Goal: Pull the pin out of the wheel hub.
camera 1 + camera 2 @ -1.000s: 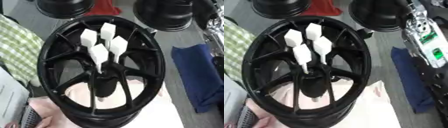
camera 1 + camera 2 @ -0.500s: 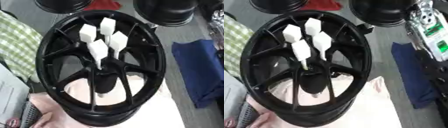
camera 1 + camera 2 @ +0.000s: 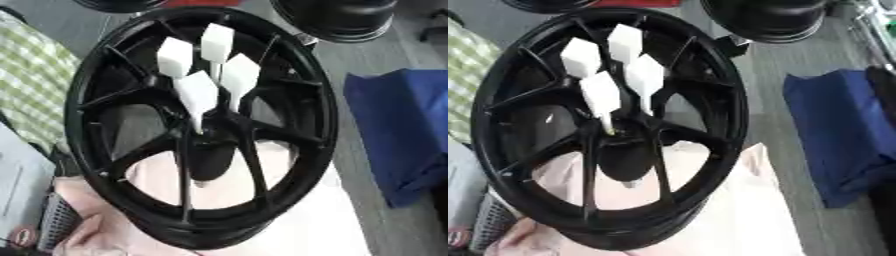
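As seen from above, with only part of a silver robot hand in view, at the top right edge of the right eye view: no finger state to report, no contact with anything.

Largest item: black wheel hub, lying face-up and somewhat tilted, spokes converging on a dark centre bore. Resting on a pale pinkish cloth spread under its near half, presumably to protect the finish and stop sliding. Far rim reaching toward the far edge of the surface.

To the right, well apart from the rim: folded blue cloth near the right edge of the surface. To the left: green checked cloth, running close beside the left rim. Beyond the far rim: another black rim, near but not visibly touching.

Smallest: four white block-headed pins, standing upright in a tight cluster around the centre of the hub, stems down among the spoke roots, heads clear above the spokes. Nearest pin standing lowest in view.

Judged clearance: open room straight above the heads; tight between neighbouring heads, so risk of knocking a neighbour on approach. Extraction not yet begun.
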### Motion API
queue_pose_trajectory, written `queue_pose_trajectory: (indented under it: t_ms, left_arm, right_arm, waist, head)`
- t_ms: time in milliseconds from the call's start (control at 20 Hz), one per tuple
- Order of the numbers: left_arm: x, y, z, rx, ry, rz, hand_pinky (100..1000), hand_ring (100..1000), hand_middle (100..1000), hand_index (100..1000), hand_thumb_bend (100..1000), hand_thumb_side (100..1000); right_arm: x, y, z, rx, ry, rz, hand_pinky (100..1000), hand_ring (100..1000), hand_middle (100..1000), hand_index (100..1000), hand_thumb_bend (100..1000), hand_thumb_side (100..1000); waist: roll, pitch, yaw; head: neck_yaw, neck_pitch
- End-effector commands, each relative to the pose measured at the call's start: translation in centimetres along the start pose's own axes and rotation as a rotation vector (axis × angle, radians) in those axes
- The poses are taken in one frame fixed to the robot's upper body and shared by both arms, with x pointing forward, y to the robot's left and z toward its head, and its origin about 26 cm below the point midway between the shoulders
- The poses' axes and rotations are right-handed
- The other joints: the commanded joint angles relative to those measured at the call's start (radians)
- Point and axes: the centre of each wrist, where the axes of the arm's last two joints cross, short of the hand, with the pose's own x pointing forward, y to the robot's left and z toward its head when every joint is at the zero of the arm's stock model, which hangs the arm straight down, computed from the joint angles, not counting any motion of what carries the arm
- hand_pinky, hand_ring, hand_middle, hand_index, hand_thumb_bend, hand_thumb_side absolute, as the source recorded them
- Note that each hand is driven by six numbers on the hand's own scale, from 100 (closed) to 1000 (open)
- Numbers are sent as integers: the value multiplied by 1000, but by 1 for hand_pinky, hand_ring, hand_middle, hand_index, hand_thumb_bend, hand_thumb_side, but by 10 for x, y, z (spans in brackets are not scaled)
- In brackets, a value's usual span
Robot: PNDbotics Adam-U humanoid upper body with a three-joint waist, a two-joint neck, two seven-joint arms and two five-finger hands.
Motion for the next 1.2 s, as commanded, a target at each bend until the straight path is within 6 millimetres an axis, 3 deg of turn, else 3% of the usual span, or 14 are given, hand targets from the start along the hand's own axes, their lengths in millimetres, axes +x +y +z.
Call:
queue_pose_trajectory:
  t_ms: [50, 300, 550, 850, 1200]
  left_arm:
    - [10, 7, -5, -4, -39, -37, 700, 759, 611, 685, 348, 717]
    - [10, 8, -5, -8, -40, -49, 700, 759, 611, 684, 345, 718]
    - [11, 8, -6, -13, -42, -59, 701, 760, 611, 685, 344, 720]
    - [12, 8, -6, -24, -46, -65, 701, 760, 611, 684, 342, 721]
    - [13, 8, -7, -32, -48, -68, 702, 760, 611, 684, 340, 723]
  right_arm:
    - [20, -22, -9, 116, -77, 164, 858, 828, 628, 747, 100, 443]
    - [36, -39, -21, 330, -151, 364, 858, 827, 670, 761, 109, 435]
    - [46, -43, -31, 525, -196, 479, 857, 825, 686, 765, 142, 426]
    - [52, -34, -37, 657, -232, 526, 858, 829, 698, 771, 192, 409]
    - [58, -20, -41, 784, -273, 542, 865, 844, 725, 805, 255, 373]
  waist:
    - [1, -10, -2]
    - [-8, -9, -2]
    - [-14, -9, -5]
    - [-17, -5, -4]
    - [-20, 1, -9]
  head:
    - [5, -16]
    - [3, -15]
    - [3, -9]
    - [-7, -3]
    - [-34, -19]
